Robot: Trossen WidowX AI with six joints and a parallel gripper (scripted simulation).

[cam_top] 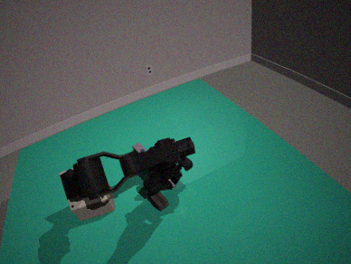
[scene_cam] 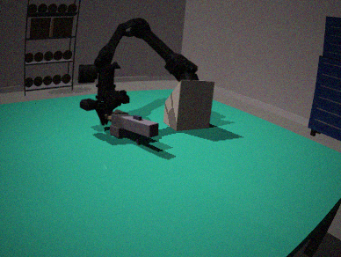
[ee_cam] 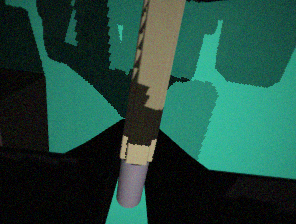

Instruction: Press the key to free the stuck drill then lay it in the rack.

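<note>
My gripper (cam_top: 169, 178) (scene_cam: 105, 120) (ee_cam: 136, 127) points down and is shut on the drill. In the wrist view the drill (ee_cam: 159, 60) is a long beige bar with a tan collar between the fingers and a purple-grey round end; its far end is out of view. In the top view only a pale tip (cam_top: 172, 183) shows under the gripper. A long grey holder (cam_top: 138, 147) (scene_cam: 136, 125) lies beside the gripper; in the exterior view a small dark raised piece (scene_cam: 137, 117), perhaps the key, is on its top. Whether the drill is fully out of the holder is hidden.
A large pale block (cam_top: 97, 212) (scene_cam: 196, 106) with a slanted side, the arm's base, stands on the green table top (cam_top: 271, 212) (scene_cam: 132, 198). The arm arches above it. Shelves, a blue cabinet and walls stand beyond.
</note>
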